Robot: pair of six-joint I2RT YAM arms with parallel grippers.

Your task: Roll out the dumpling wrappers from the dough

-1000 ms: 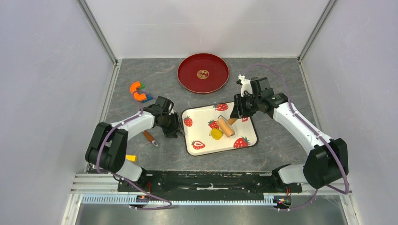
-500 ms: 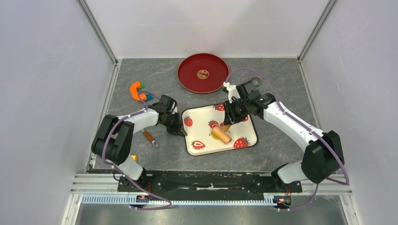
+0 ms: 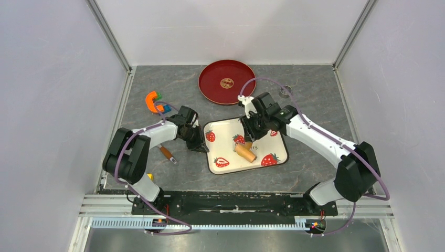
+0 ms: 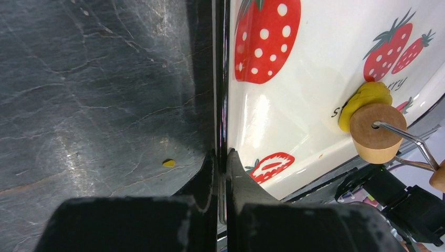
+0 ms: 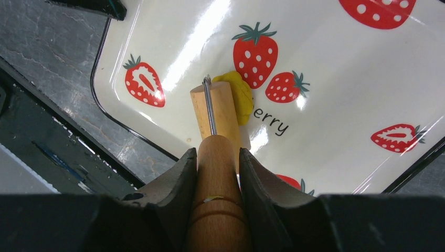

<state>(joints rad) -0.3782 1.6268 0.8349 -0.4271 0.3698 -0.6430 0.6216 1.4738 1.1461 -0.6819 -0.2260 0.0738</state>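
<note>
Status, mid-task.

My right hand [image 5: 218,157] is clamped tight on the wooden handle of the rolling pin [image 5: 215,110], fingers pressed to both sides of it. The roller lies on the strawberry tray [image 3: 273,137], at the centre of the top view. Its far end is touching the yellow dough lump [image 5: 240,93].

My left hand [image 4: 221,157] is pinched shut on the tray's left rim, one finger outside on the tabletop [image 3: 315,105] and one inside the tray. I judge this to be a bracing hold so the tray does not slide under the pin.

Done so far, as far as I can see: no dumpling wrapper; only a printed emblem sits at the middle of the red plate [image 3: 210,89], upper centre of the top view.

Left to do: the lump on the tray looks thick and rumpled, not flat. In the left wrist view it bulges up beside the roller's end face. I judge the current piece barely started. It needs passes with the roller over it, not beside it.

Note: a yellow crumb [image 4: 168,163] lies on the tabletop just outside the tray.
</note>
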